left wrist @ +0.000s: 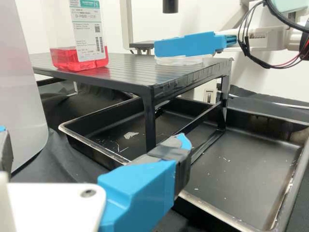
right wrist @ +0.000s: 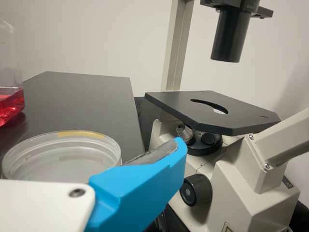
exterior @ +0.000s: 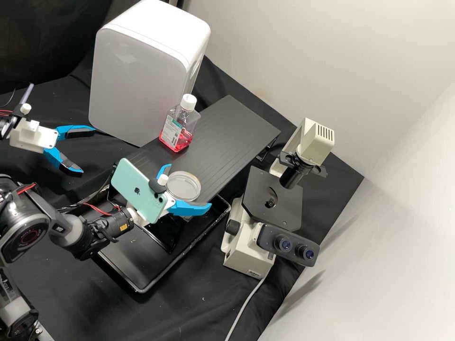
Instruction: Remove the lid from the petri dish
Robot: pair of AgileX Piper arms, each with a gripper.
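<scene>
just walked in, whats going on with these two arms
The right gripper is around the petri dish at the near end of the black shelf, and the lid looks to be on the dish. The left gripper hangs off to the side, jaws open and empty. A flask of red liquid stands farther back on the shelf.

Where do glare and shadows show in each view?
High view: the microscope throws a soft shadow on the white wall beside it; pale sheen on the petri dish lid. Left wrist view: grey glare streaks the shelf top. Right wrist view: the lid's rim catches light, no hard glare.
</scene>
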